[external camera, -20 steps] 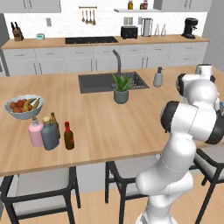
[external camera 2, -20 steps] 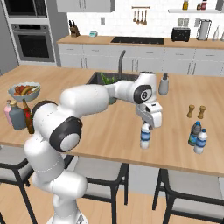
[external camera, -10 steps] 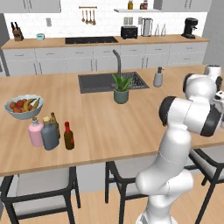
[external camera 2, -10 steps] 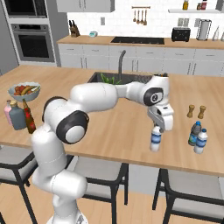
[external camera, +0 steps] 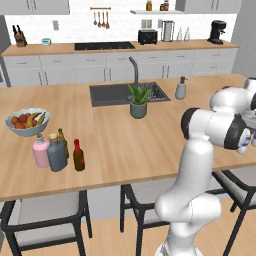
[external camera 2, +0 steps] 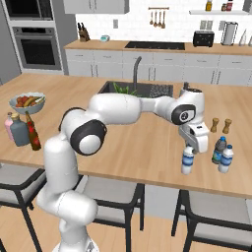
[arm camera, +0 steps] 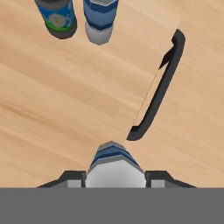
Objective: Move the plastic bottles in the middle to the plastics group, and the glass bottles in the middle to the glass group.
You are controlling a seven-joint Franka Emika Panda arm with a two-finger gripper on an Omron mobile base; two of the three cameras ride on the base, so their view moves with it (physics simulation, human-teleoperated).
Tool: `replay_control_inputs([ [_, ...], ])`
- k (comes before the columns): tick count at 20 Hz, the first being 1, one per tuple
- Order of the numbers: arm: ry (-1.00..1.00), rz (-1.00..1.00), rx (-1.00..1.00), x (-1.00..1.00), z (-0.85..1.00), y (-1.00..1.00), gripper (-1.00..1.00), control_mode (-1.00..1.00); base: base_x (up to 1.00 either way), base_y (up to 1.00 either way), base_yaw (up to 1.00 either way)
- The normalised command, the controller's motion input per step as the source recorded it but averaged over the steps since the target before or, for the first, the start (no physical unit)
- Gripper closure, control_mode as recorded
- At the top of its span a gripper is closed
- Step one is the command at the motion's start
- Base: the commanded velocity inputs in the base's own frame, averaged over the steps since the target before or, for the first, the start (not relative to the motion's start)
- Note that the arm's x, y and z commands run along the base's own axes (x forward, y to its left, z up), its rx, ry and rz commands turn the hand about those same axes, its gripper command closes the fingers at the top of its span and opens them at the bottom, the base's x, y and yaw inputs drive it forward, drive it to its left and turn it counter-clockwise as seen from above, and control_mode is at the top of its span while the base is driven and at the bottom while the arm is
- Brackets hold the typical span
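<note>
My gripper (external camera 2: 189,150) is shut on the small clear plastic bottle with a blue label (external camera 2: 187,162), low over the counter near its front edge. In the hand view that bottle (arm camera: 112,158) sits between my fingertips (arm camera: 72,177). The plastics group (external camera 2: 222,153), two blue-labelled bottles, stands just to its right, and both of them (arm camera: 99,19) appear ahead at the top of the hand view. Far left, the grey-blue corked bottle (external camera: 56,153) and the red-capped dark brown bottle (external camera: 78,156) stand beside the pink bottle (external camera: 41,152) and the olive-brown bottle (external camera: 61,137).
Two brown shakers (external camera 2: 220,125) stand behind the plastics pair. A fruit bowl (external camera: 26,120) sits behind the glass bottles. The sink (external camera: 127,93), a potted plant (external camera: 138,102) and a soap dispenser (external camera: 180,89) lie mid-counter. A dark stool back (arm camera: 159,87) shows beyond the counter edge.
The gripper has carried the plastic bottle steadily to the right along the front of the counter, closing in on the pair of blue-labelled bottles. The glass bottles have not moved.
</note>
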Motion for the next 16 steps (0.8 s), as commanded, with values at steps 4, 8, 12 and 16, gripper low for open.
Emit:
replay_control_inputs([
  [4,0.00,-0.01,0.00,0.00,0.00,-0.44,1.00,-1.00,0.00,0.00,0.00],
  [8,-0.02,0.00,0.00,0.00,-0.07,-0.36,1.00,-1.00,0.00,0.00,0.00],
  [12,-0.03,0.00,0.00,0.05,-0.08,-0.23,1.00,-1.00,0.00,0.00,0.00],
  [16,0.00,0.00,0.00,0.16,-0.02,-0.12,1.00,-1.00,0.00,0.00,0.00],
])
